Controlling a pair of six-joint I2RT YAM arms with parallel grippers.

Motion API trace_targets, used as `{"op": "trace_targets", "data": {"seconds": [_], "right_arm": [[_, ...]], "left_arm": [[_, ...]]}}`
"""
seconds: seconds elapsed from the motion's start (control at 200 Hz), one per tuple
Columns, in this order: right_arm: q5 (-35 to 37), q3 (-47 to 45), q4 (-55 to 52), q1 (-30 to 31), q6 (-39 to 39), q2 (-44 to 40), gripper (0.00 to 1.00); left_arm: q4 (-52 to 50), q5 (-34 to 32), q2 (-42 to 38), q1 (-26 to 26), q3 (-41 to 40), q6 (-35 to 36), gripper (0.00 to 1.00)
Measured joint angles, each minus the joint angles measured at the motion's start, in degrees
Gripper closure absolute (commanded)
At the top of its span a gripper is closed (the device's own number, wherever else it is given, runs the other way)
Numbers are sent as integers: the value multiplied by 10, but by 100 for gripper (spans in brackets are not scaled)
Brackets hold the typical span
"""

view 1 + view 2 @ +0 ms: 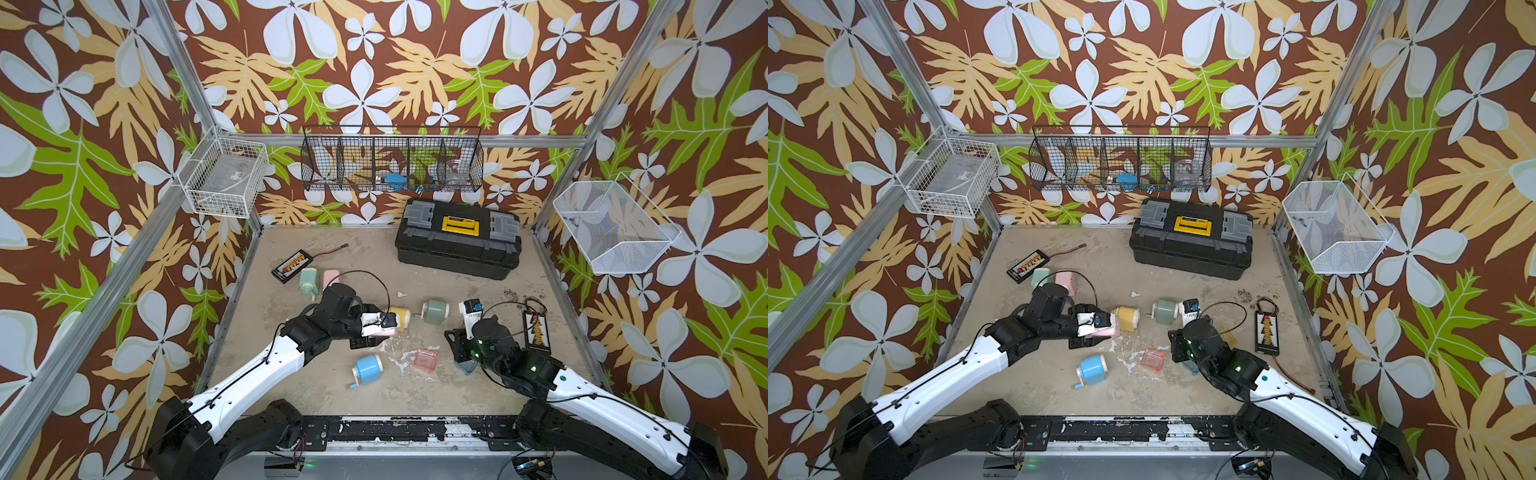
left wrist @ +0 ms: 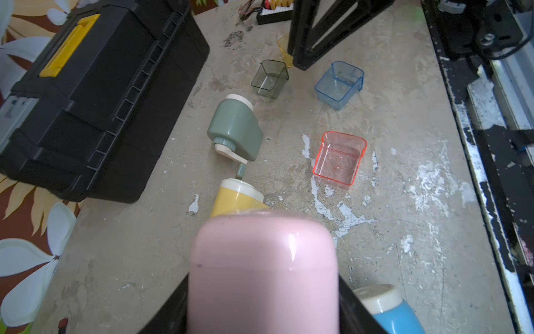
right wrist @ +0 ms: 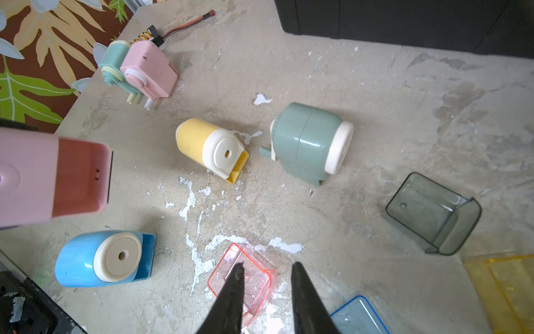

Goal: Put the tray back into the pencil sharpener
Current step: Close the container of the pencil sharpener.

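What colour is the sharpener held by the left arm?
Pale pink; the sharpener shows best in the left wrist view.

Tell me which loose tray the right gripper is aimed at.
The red-pink tray: it lies straight beyond the right gripper's open fingertips; the blue tray, grey-green tray and yellow tray sit off to one side.

Left arm [image 1: 257, 365] and right arm [image 1: 602, 403]: white shell links dotted with small dark screw holes, joined by black rounded housings [image 1: 340, 303]; a thin black cable [image 1: 360, 271] loops behind each wrist. Green lights [image 1: 533, 368] glow on the right arm's housings, back from its black tapered fingers [image 3: 231, 297].
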Motion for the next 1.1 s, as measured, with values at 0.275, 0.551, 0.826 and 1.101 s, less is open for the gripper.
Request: {"op": "trace_targets", "data": {"seconds": [0.275,0.551,0.826,1.101], "right_arm": [[-11,-23,15,12,119,34,70],[-9,-37,17,13,191,46,70],[-35,-56,50,14,230,72,70],[-72,-76,92,14,251,101,71]], "left_arm": [[-44,31,88,-25,37,56,100],[-49,63,173,-27,67,81,100],[-28,76,224,-32,64,83,100],[16,65,240,-39,49,61,97]]}}
